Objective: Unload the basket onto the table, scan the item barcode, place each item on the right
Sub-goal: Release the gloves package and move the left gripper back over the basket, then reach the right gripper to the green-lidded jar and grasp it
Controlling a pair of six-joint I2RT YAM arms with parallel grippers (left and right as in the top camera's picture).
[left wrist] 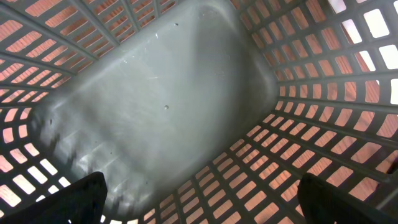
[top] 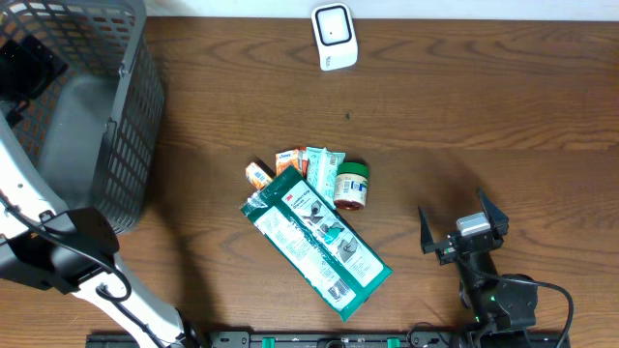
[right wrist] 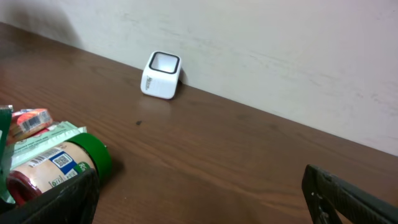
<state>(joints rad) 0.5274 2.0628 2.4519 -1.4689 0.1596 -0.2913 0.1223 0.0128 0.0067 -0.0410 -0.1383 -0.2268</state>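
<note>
A pile of items lies mid-table: a long green and white packet [top: 315, 242], a jar with a green lid [top: 351, 186] and a barcode label [right wrist: 53, 163], and small orange and green packets [top: 290, 162]. The white scanner [top: 334, 37] stands at the far edge, also seen in the right wrist view as a small box [right wrist: 161, 76] against the wall. My right gripper [top: 462, 230] is open and empty, right of the pile, the jar well off to its left. My left gripper [left wrist: 202, 202] is open and empty inside the basket.
A grey mesh basket [top: 126, 145] fills the far left corner; its solid floor [left wrist: 155, 99] holds nothing in the left wrist view. My left arm [top: 58, 251] reaches up along the left edge. Bare wood [top: 484, 116] lies between the pile and the scanner.
</note>
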